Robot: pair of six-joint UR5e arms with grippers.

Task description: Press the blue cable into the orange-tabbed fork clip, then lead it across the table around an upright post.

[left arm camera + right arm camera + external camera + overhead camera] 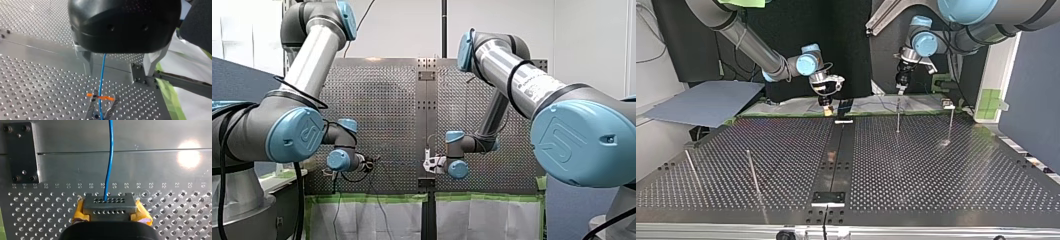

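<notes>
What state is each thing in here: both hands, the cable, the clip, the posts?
left hand, open, astride the cable.
right hand, shut on blue cable.
blue cable, gripped, running straight ahead of the right hand.
fork clip, cable lying between its prongs.
upright posts, standing, no cable seen around them.

From the left wrist, the black body of my left gripper [117, 71] covered the upper run of the blue cable [101, 82], so I couldn't see where it led. The fork clip [101, 100] with its orange tab was cut off by the picture's edge, its base out of sight. At the right wrist the cable ran out of the picture ahead of my right gripper [110, 206], and its near end vanished between the fingers. In the front view the cable was too thin to trace. In the top view the clip was too small to make out.
</notes>
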